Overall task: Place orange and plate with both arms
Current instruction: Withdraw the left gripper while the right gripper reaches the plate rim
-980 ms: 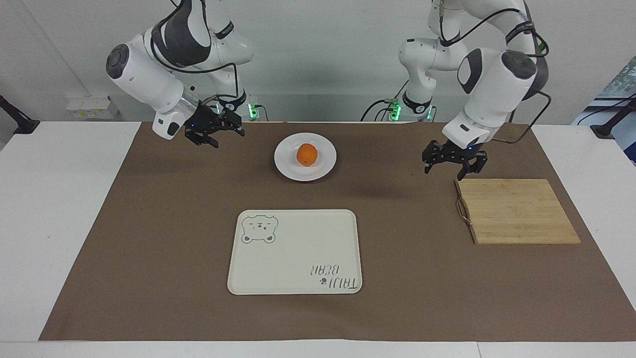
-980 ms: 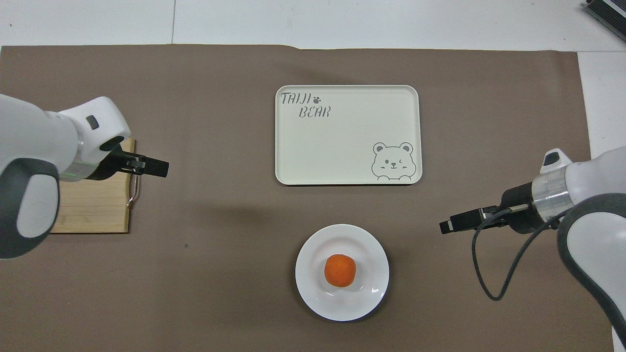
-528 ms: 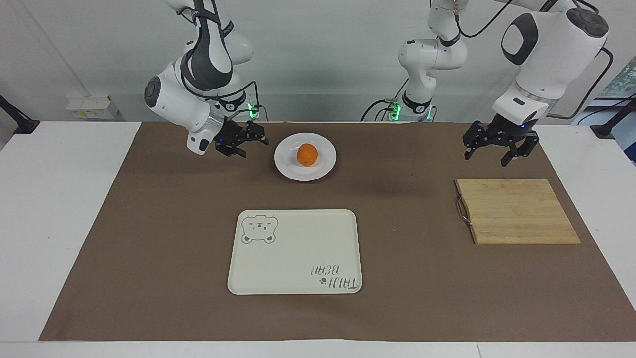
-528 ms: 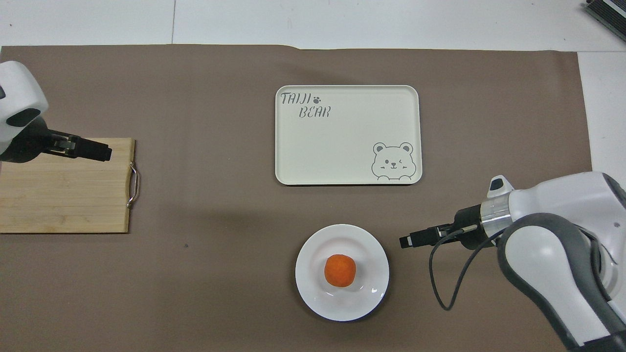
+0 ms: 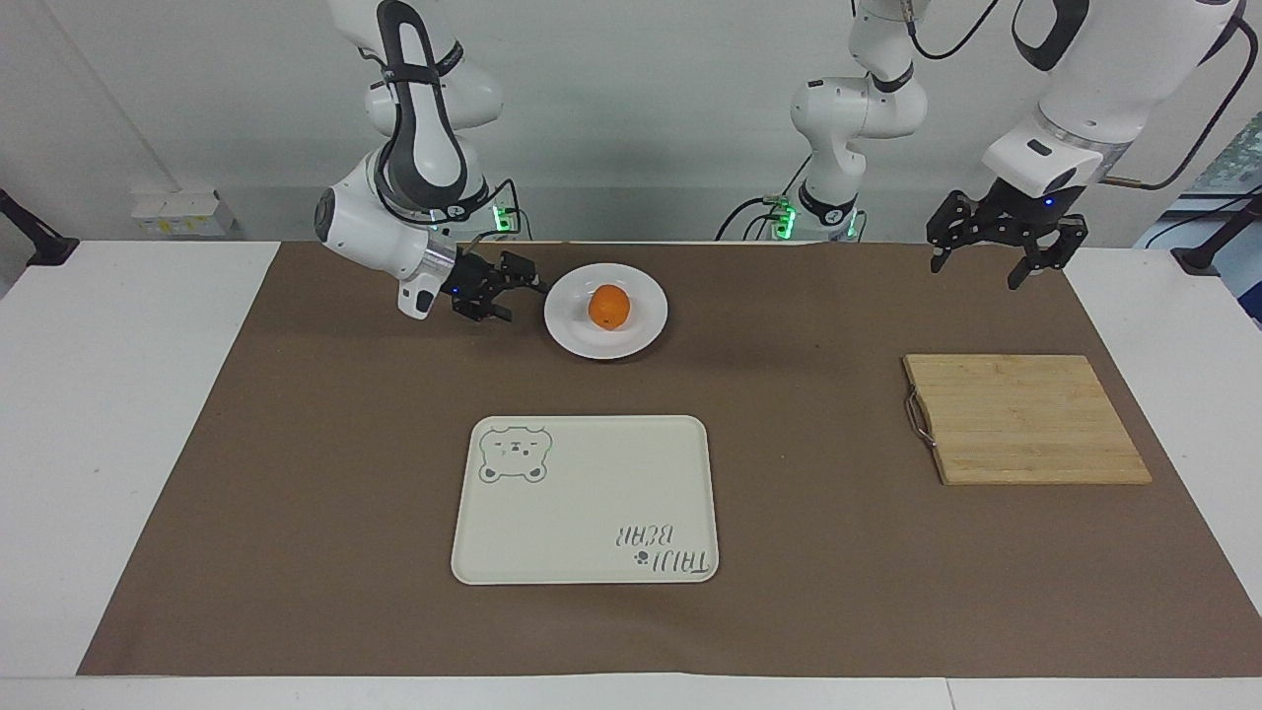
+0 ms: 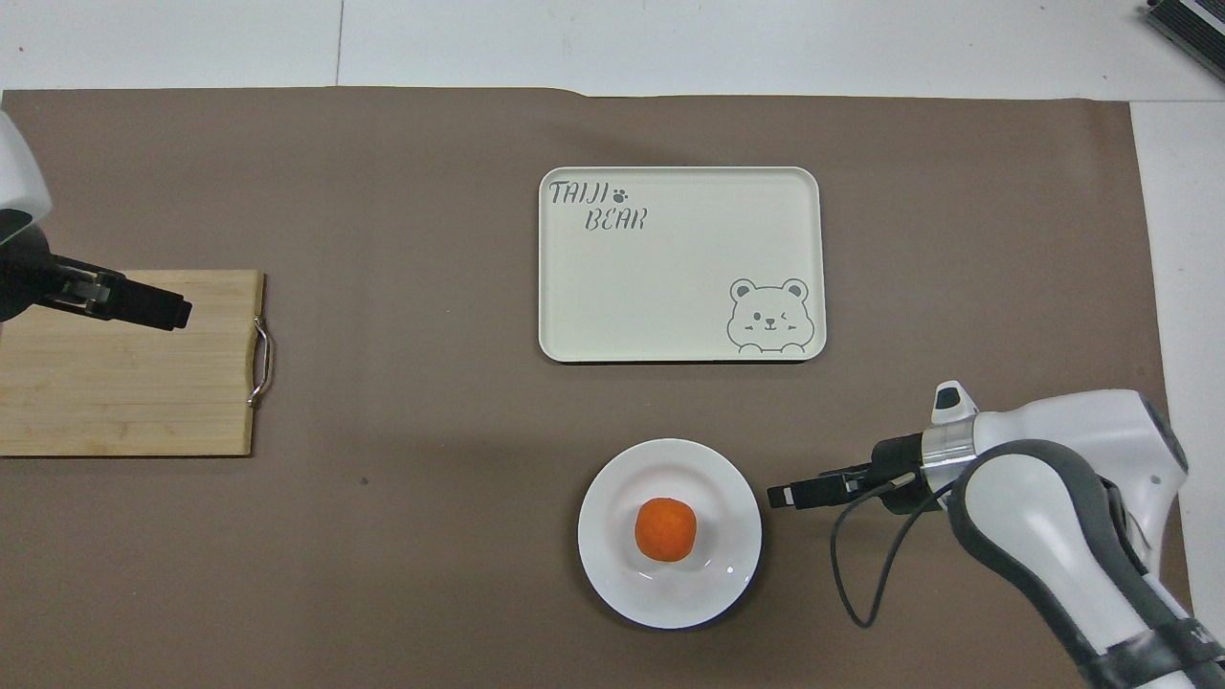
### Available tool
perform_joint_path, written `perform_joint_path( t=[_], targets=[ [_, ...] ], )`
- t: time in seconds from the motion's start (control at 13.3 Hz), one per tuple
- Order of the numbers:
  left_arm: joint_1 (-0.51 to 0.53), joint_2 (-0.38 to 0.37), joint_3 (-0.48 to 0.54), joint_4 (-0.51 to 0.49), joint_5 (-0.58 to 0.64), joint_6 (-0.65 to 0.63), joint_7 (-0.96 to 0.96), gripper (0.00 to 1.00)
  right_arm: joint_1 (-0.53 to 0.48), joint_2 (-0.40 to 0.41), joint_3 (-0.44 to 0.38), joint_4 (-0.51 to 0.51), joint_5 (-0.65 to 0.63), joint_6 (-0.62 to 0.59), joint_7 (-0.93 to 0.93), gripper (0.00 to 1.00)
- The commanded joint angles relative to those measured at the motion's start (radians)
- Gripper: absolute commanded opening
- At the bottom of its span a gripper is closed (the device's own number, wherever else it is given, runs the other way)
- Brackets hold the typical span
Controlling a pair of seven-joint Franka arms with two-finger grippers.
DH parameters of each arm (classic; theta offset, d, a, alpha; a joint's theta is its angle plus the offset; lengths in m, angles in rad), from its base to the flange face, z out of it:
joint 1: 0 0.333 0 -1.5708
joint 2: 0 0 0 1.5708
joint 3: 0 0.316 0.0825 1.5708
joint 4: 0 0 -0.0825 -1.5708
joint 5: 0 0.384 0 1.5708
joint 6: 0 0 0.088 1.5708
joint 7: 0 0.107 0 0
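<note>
Gaping beside the plate (image 5: 641,330) holding the orange (image 5: 608,306), right gripper (image 5: 521,291); left gripper (image 5: 996,264) open above.

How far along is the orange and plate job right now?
Nothing is placed yet: the orange sits on the plate, nearer the robots than the bear tray. In hand: the right pincer, open, is beside the plate's rim; the left pincer, open, hangs empty. Grasping and placing both remain.
</note>
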Motion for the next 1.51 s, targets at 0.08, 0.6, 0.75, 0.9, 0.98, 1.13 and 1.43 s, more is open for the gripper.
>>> perform_joint_path(
  t=[0.08,0.6,0.75,0.9,0.98,1.13,1.43],
  targets=[
    [0.012,0.025,0.000,0.074,0.032,-0.060,0.014,1.00,0.027,0.025,0.001,-0.084,0.153,0.060,-0.150,1.00],
    [0.015,-0.043,0.004,-0.027,0.029,-0.072,0.013,1.00,0.126,0.042,0.001,-0.130,0.294,0.135,-0.165,1.00],
    [0.015,-0.044,0.006,-0.027,0.027,-0.075,0.014,1.00,0.159,0.045,0.001,-0.133,0.331,0.164,-0.165,1.00],
    [0.018,-0.041,0.013,-0.020,0.018,-0.084,0.014,1.00,0.172,0.046,0.001,-0.143,0.337,0.184,-0.175,1.00],
    [0.034,-0.037,0.013,-0.013,0.012,-0.083,0.014,1.00,0.179,0.046,0.001,-0.148,0.337,0.199,-0.183,1.00],
    [0.041,-0.032,0.013,-0.007,0.012,-0.081,0.014,1.00,0.182,0.046,0.001,-0.150,0.337,0.205,-0.184,1.00],
    [0.046,-0.037,0.012,-0.013,0.013,-0.080,0.025,1.00,0.185,0.046,0.001,-0.151,0.337,0.210,-0.200,0.77]
  ],
)
